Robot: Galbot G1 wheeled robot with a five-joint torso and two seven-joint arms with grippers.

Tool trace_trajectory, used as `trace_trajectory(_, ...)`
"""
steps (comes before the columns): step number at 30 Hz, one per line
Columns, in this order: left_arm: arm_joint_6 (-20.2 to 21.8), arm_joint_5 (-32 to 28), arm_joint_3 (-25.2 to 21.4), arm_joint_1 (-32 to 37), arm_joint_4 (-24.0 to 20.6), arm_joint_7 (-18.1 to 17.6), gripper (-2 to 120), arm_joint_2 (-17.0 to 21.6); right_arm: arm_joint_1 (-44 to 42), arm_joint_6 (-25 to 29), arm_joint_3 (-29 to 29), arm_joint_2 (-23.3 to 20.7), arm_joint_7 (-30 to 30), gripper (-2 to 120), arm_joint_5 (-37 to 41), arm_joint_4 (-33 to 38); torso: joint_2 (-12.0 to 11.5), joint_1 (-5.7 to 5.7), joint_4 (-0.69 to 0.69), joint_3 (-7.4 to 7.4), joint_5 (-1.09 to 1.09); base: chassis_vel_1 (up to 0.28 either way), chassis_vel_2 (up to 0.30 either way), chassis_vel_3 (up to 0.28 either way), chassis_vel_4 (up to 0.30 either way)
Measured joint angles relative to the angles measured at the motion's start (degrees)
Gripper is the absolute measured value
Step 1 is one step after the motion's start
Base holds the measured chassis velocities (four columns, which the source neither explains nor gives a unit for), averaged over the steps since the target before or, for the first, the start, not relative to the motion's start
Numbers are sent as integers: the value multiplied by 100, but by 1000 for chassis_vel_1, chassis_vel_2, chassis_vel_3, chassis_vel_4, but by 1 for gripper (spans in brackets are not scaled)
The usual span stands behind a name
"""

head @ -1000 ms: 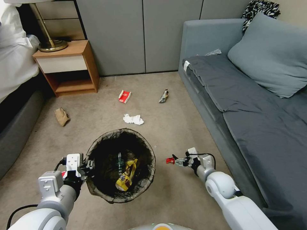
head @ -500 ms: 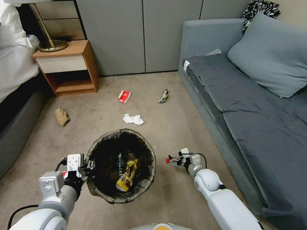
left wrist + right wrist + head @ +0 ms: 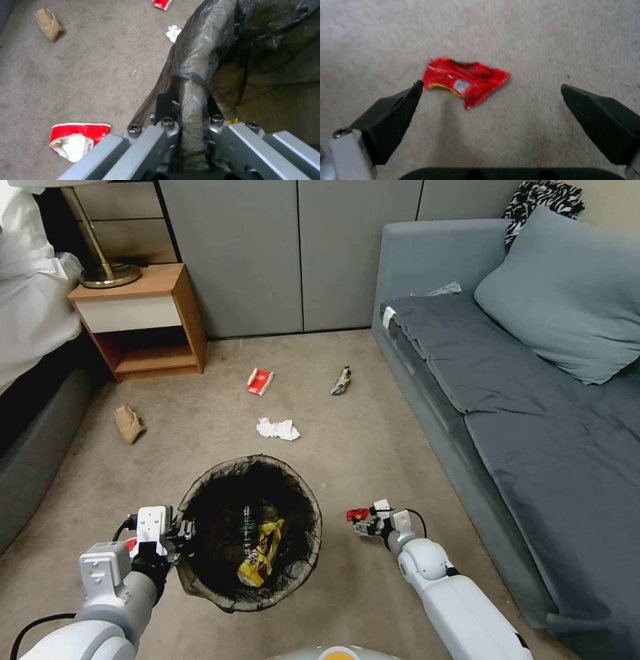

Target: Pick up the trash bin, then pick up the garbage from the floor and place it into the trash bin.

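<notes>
The trash bin [image 3: 267, 463], lined with a dark bag, hangs just off the carpet. My left gripper [image 3: 185, 529] is shut on its near-left rim [image 3: 191, 82]. Inside lie a clear bottle [image 3: 248, 520] and a yellow snack wrapper [image 3: 260, 557]. To the bin's right, my right gripper [image 3: 364, 524] is open low over a small red wrapper [image 3: 356, 513]. In the right wrist view the red wrapper [image 3: 465, 80] lies flat between the spread fingers [image 3: 396, 107]. More garbage lies farther off: a white tissue [image 3: 278, 429], a red-white carton [image 3: 260, 381], a dark wrapper [image 3: 341, 380] and a brown paper bag [image 3: 129, 423].
A grey sofa [image 3: 507, 400] runs along the right. At the back left stands a wooden nightstand [image 3: 143, 323], and a bed [image 3: 30, 327] fills the left side. Another crumpled red-white carton [image 3: 78, 140] lies on the carpet beside the bin, under my left arm.
My right arm came down, so the open gripper now sits right at the red wrapper. The bin in my left gripper shifted slightly nearer.
</notes>
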Motion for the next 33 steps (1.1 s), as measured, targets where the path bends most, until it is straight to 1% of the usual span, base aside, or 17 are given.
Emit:
trace_trajectory(6,0,24,-2,36,0,2,1,-31,106,182,26,93,-47,100,-123,-332,0,0,0,0,1,0,0,0,0)
trace_trajectory(18,-1,113,30,69,0,21,1,-72,256,363,28,206,-142,100,-445,-542,0,0,0,0,0,0,0,0,0)
trace_trajectory(26,-3,119,27,70,0,27,1,-70,330,381,28,241,-162,100,-480,-644,0,0,0,0,0,0,0,0,0)
trace_trajectory(33,-6,141,41,59,0,31,1,-72,449,427,29,355,-199,100,-566,-899,0,0,0,0,0,0,0,0,0)
